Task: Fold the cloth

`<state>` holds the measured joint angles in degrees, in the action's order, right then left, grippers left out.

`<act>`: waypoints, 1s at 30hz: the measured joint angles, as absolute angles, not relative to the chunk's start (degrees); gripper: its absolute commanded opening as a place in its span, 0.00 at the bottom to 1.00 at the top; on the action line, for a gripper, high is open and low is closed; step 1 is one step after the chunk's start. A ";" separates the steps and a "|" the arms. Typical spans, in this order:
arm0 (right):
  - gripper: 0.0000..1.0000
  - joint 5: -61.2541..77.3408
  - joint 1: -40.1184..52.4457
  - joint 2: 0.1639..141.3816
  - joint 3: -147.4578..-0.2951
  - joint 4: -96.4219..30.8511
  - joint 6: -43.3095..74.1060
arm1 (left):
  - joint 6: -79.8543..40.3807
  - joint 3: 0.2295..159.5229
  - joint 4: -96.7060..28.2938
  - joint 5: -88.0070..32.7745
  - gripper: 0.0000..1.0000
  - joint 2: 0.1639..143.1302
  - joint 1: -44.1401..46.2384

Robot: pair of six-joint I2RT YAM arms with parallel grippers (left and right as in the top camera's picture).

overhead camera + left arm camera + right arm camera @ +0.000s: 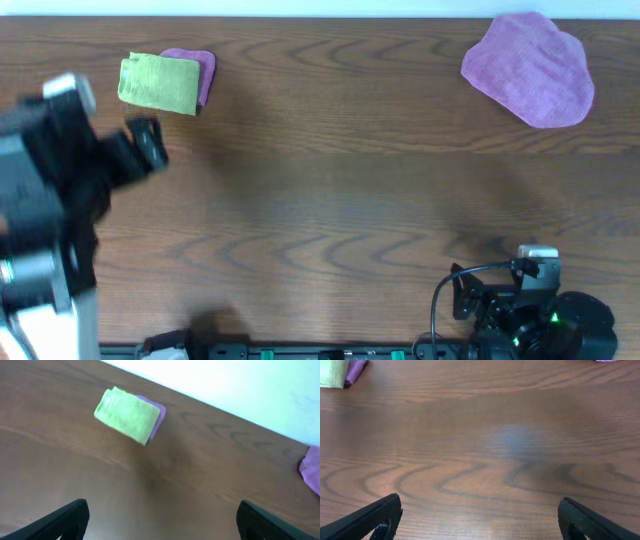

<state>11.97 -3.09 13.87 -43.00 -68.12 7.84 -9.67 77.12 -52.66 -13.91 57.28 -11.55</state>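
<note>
The cloth, lime-green, lies folded into a rectangle at the table's far left and rests partly on a small purple cloth. My left gripper hovers just in front of the cloth and a little to its left. In the left wrist view that gripper is open and holds nothing, with the cloth ahead of it at upper left. The right arm sits at the near right edge. Its gripper is open over bare wood, far from the cloth.
A large purple cloth lies crumpled at the far right, and its edge shows in the left wrist view. The small purple cloth peeks out from under the green one. The wooden table spans the view.
</note>
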 measured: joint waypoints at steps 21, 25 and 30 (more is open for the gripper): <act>0.99 11.97 -3.09 13.85 -43.00 -68.12 7.84 | -15.27 65.25 -72.23 -12.49 0.95 27.99 -8.01; 0.99 11.97 -3.09 13.85 -43.00 -68.12 7.84 | -15.44 65.25 -73.49 -14.94 0.95 27.99 -8.01; 0.99 11.97 -3.09 13.87 -43.00 -68.12 7.84 | -17.21 65.25 -73.52 -22.87 0.95 27.99 -8.01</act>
